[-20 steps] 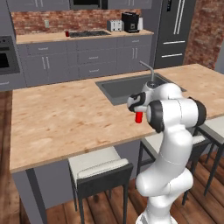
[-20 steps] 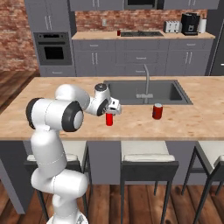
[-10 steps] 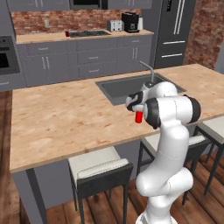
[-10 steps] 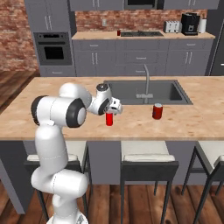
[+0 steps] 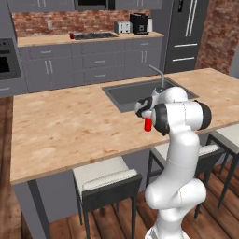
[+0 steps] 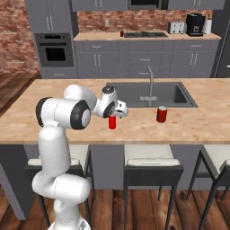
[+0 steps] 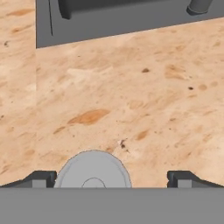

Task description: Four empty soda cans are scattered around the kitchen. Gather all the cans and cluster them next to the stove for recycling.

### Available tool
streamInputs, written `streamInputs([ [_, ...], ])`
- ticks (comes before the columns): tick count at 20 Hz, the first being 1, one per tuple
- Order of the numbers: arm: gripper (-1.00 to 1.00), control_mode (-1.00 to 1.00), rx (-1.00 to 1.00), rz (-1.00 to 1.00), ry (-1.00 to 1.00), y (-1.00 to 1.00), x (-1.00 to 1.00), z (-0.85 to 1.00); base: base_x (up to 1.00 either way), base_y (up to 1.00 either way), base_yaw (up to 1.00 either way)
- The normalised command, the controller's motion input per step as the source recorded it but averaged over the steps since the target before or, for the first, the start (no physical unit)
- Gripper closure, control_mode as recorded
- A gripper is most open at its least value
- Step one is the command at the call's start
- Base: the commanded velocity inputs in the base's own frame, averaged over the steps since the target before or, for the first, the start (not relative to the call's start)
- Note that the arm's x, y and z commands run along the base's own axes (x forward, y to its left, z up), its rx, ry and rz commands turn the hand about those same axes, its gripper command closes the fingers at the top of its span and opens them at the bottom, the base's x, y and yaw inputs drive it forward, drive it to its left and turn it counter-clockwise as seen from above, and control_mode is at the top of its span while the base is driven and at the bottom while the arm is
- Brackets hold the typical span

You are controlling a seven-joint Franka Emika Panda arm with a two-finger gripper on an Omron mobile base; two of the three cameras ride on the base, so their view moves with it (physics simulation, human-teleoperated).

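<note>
Tabletop [image 7: 144, 100]: pale, mottled wood grain, matt. Can [image 6: 112, 121] near the front edge: glossy red body, smooth silver-grey metal lid. Sink [image 6: 134, 93]: matt dark grey. Back wall [image 6: 18, 27]: rough red brick.

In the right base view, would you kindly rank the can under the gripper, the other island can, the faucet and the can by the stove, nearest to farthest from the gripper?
1. Can under the gripper, directly below the open gripper.
2. Faucet, at the sink's front edge; too close to call with 3.
3. Other island can, toward the sink's right front corner.
4. Can by the stove, on the back counter.
</note>
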Motion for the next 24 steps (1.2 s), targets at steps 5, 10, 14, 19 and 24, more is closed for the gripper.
streamInputs([
  [5,1.00,-1.00,0.00,0.00,0.00,-0.06,0.00,-0.11,0.00,0.00,0.00],
  [10,1.00,-1.00,0.00,0.00,0.00,-0.01,-0.01,-0.02,0.00,0.00,0.00],
  [14,1.00,-1.00,0.01,0.00,0.00,0.00,-0.03,-0.04,0.00,0.00,0.00],
  [19,1.00,-1.00,0.05,0.00,-0.09,-0.01,-0.53,0.60,0.00,0.00,0.00],
  [24,1.00,-1.00,0.02,0.00,-0.19,-0.01,-0.97,0.96,0.00,0.00,0.00],
])
